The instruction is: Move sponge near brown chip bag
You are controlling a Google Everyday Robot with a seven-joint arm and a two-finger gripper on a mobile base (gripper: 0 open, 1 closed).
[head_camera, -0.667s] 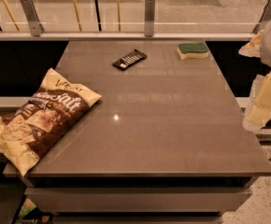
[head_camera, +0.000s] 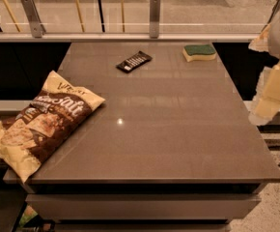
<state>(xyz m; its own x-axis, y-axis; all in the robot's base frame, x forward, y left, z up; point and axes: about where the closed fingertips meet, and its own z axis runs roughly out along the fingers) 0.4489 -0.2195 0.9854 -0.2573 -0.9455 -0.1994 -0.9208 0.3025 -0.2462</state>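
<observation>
The sponge (head_camera: 199, 52) lies at the table's far right, dark green face up over pale yellow foam. The brown chip bag (head_camera: 39, 123) lies at the near left, cream-yellow with a dark brown band, hanging partly over the table's left edge. My gripper (head_camera: 269, 100) shows as pale blocks at the right edge of the view, off the table's right side. It is well in front of the sponge and far from the bag, and it holds nothing that I can see.
A flat dark wrapped bar (head_camera: 133, 61) lies at the far middle of the grey table (head_camera: 164, 129), left of the sponge. A glass railing with metal posts (head_camera: 154, 16) runs behind the table. The floor drops away at right.
</observation>
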